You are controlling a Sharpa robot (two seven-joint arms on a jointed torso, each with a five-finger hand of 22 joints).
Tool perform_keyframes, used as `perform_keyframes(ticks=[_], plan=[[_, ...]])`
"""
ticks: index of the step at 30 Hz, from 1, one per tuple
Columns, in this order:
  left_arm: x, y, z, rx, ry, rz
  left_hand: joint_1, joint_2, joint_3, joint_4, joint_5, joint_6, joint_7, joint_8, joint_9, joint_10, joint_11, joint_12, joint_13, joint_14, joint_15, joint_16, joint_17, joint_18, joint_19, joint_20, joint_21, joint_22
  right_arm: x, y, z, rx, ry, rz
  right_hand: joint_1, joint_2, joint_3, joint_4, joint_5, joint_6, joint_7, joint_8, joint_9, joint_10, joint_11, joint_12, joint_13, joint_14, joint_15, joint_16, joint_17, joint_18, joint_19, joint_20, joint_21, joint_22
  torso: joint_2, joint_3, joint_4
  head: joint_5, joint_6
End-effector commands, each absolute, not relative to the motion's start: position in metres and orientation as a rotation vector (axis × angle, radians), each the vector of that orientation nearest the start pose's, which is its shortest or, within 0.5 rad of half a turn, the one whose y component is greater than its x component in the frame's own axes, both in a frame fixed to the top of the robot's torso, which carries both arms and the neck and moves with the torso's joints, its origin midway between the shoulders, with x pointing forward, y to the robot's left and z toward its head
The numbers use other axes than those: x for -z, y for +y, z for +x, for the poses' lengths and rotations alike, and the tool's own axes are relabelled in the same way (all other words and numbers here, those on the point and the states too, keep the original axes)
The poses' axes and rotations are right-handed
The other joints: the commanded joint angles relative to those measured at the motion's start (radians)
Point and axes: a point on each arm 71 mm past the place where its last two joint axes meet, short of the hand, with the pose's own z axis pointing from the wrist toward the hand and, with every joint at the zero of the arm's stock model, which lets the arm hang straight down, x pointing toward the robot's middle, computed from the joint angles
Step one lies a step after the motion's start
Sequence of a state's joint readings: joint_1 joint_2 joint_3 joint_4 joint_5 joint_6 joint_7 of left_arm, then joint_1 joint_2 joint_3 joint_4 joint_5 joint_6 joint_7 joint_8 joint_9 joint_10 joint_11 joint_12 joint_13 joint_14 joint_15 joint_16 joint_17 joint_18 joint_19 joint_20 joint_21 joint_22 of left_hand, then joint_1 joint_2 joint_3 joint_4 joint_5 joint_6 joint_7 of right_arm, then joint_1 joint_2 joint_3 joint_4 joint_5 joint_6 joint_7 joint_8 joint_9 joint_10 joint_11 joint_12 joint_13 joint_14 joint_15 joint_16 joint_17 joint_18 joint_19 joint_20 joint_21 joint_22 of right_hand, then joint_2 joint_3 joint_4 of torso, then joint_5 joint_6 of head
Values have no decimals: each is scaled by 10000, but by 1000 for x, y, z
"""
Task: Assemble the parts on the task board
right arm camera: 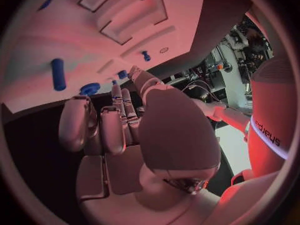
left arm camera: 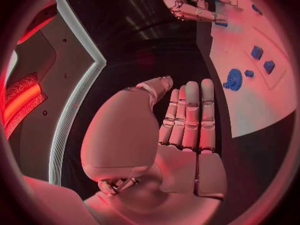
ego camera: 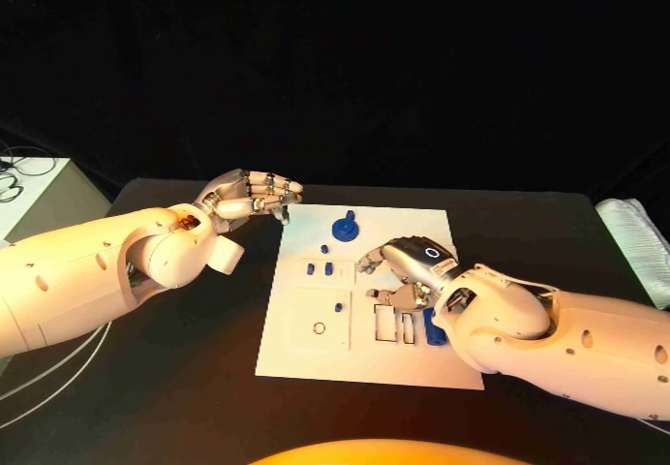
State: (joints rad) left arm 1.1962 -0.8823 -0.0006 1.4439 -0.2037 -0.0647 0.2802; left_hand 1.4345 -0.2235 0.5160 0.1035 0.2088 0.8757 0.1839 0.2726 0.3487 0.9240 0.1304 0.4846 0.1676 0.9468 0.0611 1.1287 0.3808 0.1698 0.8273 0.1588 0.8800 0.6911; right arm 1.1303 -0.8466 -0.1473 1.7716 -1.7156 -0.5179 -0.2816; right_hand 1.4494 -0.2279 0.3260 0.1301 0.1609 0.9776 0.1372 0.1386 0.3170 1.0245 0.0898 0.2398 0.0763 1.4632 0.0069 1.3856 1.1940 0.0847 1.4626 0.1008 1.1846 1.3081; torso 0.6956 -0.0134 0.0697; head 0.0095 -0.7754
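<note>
The white task board (ego camera: 366, 356) lies mid-table. On its far part are a round blue knob (ego camera: 345, 229), a small blue peg (ego camera: 325, 249) and two small blue blocks (ego camera: 319, 270). Another blue part (ego camera: 436, 332) lies beside my right forearm. My right hand (ego camera: 404, 266) hovers over the board's middle, fingers loosely curled, nothing seen in them; its fingertips (right arm camera: 123, 96) point toward a blue peg (right arm camera: 145, 55) on the board (right arm camera: 37, 45). My left hand (ego camera: 258, 199) hangs off the board's far-left corner, with its fingers (left arm camera: 190, 117) partly curled and holding nothing; the knob (left arm camera: 234, 79) lies beyond them.
Rectangular slots (ego camera: 392, 324) and a square outline with a small dark ring (ego camera: 319, 328) mark the board's near half. A white box (ego camera: 35, 189) with cables stands off the table's left side. A pale ribbed object (ego camera: 635, 242) lies at the right edge.
</note>
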Motion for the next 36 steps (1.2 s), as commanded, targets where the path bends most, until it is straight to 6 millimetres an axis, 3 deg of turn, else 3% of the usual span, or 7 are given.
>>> perform_keyframes(ticks=[1, 6, 9, 14, 17, 22, 36], plan=[[174, 234, 499, 15745, 16264, -9120, -24, 61, -34, 17, 13, 16, 55, 41, -15, -90, 4, -40, -8, 17, 14, -37, -15, 129, 54, 15, -33, -16, 209, -152, 409, -6487, 16544, -2729, 36, -83, 142, 7, -5, 29, -32, -80, -22, -6, -5, -5, -30, 281, -33, 71, 121, -153, 224, -13, 248, 802, -1, -14, 26, -150, 47], [174, 233, 499, 15781, 16285, -9107, -24, 61, -34, 17, 13, 16, 55, 41, -15, -90, 4, -40, -8, 17, 14, -37, -15, 129, 54, 15, -33, -16, 200, -177, 420, -5693, 16949, -2852, -150, -270, -162, 134, 50, -16, -162, -163, -49, -353, 50, -130, -86, 334, 10, 154, 261, -166, 247, 9, 295, 841, 4, -11, 8, -166, 80], [174, 233, 499, 15781, 16293, -9110, -24, 61, -34, 17, 13, 16, 55, 41, -15, -90, 4, -40, -8, 17, 14, -37, -15, 129, 54, 15, -33, -16, 199, -189, 426, -5367, 17125, -2979, 206, -77, -1241, 313, 75, -65, -289, -265, -62, -791, 145, -169, -101, 345, 88, 208, 309, -98, 155, 77, -88, 671, 10, -4, 10, -174, 96], [175, 233, 499, 15790, 16307, -9108, -24, 61, -34, 17, 13, 16, 55, 41, -15, -90, 4, -40, -8, 17, 14, -37, -15, 129, 54, 15, -33, -16, 202, -200, 433, -4986, 17468, -3160, 1153, -143, -3063, 1633, -48, -338, -530, -494, -83, -1533, 323, -254, -110, 261, 235, 154, 149, 4, 30, 211, -713, 358, 21, 13, 22, -196, 106], [175, 233, 499, 15790, 16312, -9109, -29, 58, -44, 25, 12, 2, 59, 40, -21, -96, 9, -54, -20, 14, 22, -46, -14, 127, 55, 22, -51, -28, 204, -202, 435, -4875, 17630, -3253, 1160, -192, -3391, 1654, -21, -439, -585, -552, -85, -1656, 350, -257, -111, 255, 258, 164, 149, 6, 35, 229, -734, 346, 24, 9, 28, -197, 108], [175, 234, 499, 15777, 16310, -9117, -29, 58, -44, 25, 12, 2, 59, 40, -21, -96, 9, -54, -20, 14, 22, -46, -14, 127, 55, 22, -51, -28, 207, -200, 438, -4813, 17673, -3281, 1205, -85, -3393, 1645, -42, -454, -593, -561, -77, -1592, 334, -190, -94, 275, 249, 196, 197, -10, 69, 229, -638, 392, 31, -3, 22, -205, 108], [175, 234, 498, 15771, 16458, -9126, -41, 63, -53, 40, 12, -7, 60, 42, -26, -95, 12, -62, -29, 14, 27, -52, -11, 127, 57, 28, -69, -40, 215, -189, 440, -5190, 17456, -2947, 1292, 655, -1643, 1578, -605, 157, -204, -398, 17, 368, -124, 220, -92, 306, -140, 122, 44, -111, 330, -113, -73, 670, 25, 1, 26, -191, 58]])
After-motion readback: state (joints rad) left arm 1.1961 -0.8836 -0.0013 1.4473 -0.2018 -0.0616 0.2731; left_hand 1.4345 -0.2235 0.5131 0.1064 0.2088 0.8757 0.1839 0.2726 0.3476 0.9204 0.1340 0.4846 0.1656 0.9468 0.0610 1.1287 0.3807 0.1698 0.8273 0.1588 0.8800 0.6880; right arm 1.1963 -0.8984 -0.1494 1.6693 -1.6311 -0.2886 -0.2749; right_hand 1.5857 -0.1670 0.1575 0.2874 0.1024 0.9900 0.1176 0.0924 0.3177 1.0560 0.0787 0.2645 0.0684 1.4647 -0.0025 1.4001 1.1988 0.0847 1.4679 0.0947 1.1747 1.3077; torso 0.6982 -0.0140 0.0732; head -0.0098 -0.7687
